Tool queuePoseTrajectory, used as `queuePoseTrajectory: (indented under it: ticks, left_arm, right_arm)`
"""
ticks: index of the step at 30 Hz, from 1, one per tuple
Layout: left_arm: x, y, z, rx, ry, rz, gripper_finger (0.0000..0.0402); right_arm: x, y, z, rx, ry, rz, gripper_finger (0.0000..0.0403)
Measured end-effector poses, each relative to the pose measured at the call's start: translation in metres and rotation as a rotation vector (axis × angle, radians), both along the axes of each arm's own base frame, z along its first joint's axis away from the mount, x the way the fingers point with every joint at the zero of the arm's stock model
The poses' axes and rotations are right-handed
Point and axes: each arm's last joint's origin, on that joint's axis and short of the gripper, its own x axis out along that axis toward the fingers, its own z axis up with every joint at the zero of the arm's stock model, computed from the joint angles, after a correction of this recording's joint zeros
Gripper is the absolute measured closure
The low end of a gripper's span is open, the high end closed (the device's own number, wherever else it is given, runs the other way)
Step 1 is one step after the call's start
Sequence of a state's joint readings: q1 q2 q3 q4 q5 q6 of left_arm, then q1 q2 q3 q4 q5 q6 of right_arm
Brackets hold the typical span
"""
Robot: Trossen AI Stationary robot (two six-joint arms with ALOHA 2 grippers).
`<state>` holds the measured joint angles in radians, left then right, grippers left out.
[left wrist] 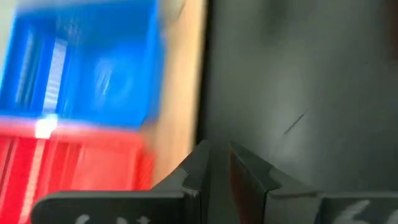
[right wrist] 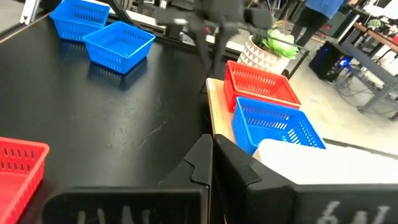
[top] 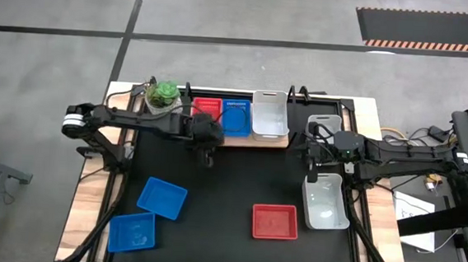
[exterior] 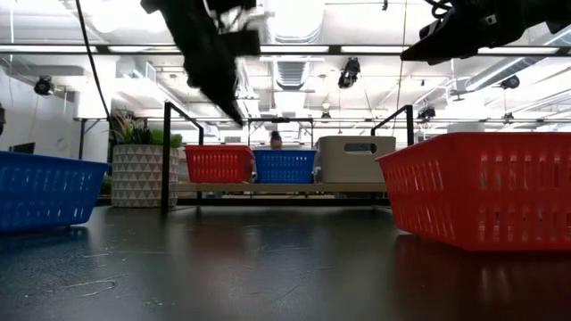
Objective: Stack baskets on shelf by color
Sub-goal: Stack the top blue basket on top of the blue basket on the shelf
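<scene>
Standing along the table's far edge, the shelf (top: 293,142) carries a red basket (top: 206,108), a blue basket (top: 235,119) and a grey basket (top: 270,115); two blue (top: 161,198), one red (top: 275,221) and grey ones (top: 326,202) remain unstacked; left tool (top: 208,157) nearly closed and empty, right tool (top: 312,174) pressed together.

I see three baskets (top: 237,117) side by side on the shelf (top: 254,141) at the table's far edge, a plant pot (top: 161,96) left of them, other baskets scattered on the near tabletop (top: 222,188).
</scene>
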<state>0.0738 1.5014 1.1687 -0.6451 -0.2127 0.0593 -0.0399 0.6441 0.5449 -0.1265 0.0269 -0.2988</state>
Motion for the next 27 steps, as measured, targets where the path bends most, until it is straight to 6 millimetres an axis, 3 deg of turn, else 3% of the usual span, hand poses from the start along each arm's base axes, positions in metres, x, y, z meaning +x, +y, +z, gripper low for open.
queuePoseTrajectory:
  ticks: [6,11,19,27]
  left_arm:
    - [0.011,-0.046,0.009,0.042,-0.235,-0.201,0.0364]
    - [0.013,-0.069,-0.003,0.102,-0.388,-0.341,0.0364]
    - [0.005,-0.063,-0.023,0.169,-0.470,-0.351,0.0364]
    - [-0.007,-0.049,-0.005,0.292,-0.507,-0.284,0.0364]
  right_arm:
    - [0.000,0.000,0.000,0.081,-0.006,-0.022,0.0394]
    - [0.006,0.007,-0.004,0.180,0.021,0.034,0.0394]
    - [0.024,0.026,-0.011,0.279,0.093,0.092,0.0394]
    - [0.050,0.046,0.004,0.305,0.225,0.133,0.0394]
